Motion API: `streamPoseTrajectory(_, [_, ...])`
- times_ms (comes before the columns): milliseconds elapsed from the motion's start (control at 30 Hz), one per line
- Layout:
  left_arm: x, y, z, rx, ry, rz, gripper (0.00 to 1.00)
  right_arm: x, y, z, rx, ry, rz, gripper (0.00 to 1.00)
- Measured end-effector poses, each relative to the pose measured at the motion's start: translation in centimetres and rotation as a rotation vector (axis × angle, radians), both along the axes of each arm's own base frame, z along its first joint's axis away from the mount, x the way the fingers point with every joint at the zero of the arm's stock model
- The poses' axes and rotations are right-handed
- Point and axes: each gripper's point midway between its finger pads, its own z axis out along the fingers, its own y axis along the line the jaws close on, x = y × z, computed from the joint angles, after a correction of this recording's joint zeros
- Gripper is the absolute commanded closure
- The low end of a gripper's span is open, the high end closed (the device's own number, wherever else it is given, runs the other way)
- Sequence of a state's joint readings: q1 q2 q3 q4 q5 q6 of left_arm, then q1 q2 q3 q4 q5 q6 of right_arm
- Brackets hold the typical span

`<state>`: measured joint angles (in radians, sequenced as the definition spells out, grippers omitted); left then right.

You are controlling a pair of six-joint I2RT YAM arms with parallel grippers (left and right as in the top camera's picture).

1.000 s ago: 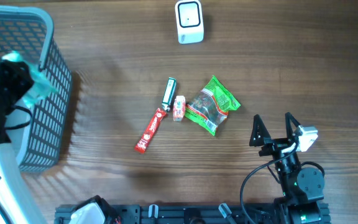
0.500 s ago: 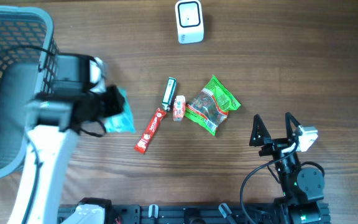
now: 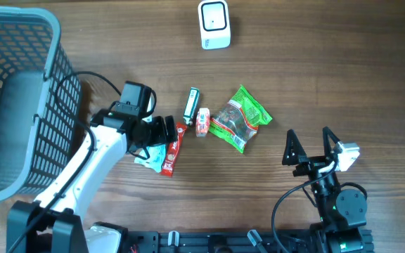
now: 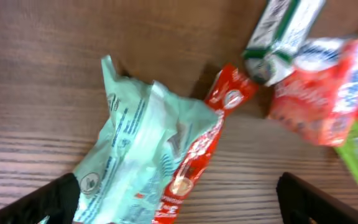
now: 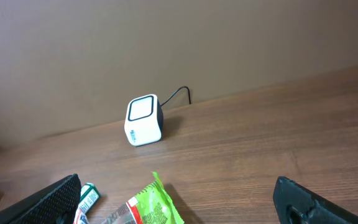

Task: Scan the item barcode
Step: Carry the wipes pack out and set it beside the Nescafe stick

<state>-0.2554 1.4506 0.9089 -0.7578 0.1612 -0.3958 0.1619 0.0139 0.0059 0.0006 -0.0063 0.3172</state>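
Packet (image 4: pixel 138 146) just left of stick sachet (image 4: pixel 229 96)

Mint-green packet (image 4: pixel 143 155) lies flat, crinkled, printed side up, touching the red stick sachet (image 4: pixel 196 155). White scanner (image 3: pixel 214 24) stands well apart.

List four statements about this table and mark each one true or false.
1. The mint packet lies on the table, touching the red stick. True.
2. The scanner stands inside the basket. False: it stands on the bare table, well apart from the basket.
3. The right tool is open and holds nothing. True.
4. The left tool is shut on the green bag. False: it is open above the mint packet, and the green bag lies untouched nearer the right arm.
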Motion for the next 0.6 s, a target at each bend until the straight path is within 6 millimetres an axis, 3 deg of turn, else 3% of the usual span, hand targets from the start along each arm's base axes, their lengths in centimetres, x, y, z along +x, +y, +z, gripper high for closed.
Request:
streamPoseTrajectory(33, [0.5, -0.1, 0.7, -0.008, -0.021, 0.006, 0.55, 0.0, 0.0, 0.0, 0.000, 0.000, 0.000, 0.00])
streamPoseTrajectory(100, [1.2, -0.3, 1.8, -0.018, -0.059, 0.008, 0.88, 0.0, 0.0, 0.0, 0.000, 0.000, 0.000, 0.00])
streamPoseTrajectory(133, [1.3, -0.3, 2.2, -0.020, -0.068, 0.006, 0.94, 0.0, 0.0, 0.0, 0.000, 0.000, 0.000, 0.00])
streamPoseTrajectory(333, [0.5, -0.1, 0.9, -0.005, -0.014, 0.007, 0.96, 0.0, 0.0, 0.0, 0.000, 0.000, 0.000, 0.00])
streamPoseTrajectory(500, [-0.3, 0.0, -3.0, 0.014, 0.062, 0.003, 0.96, 0.0, 0.0, 0.0, 0.000, 0.000, 0.000, 0.00])
streamPoseTrajectory(600, [0.0, -0.9, -5.0, -0.029, 0.063, -0.018, 0.96, 0.0, 0.0, 0.0, 0.000, 0.000, 0.000, 0.00])
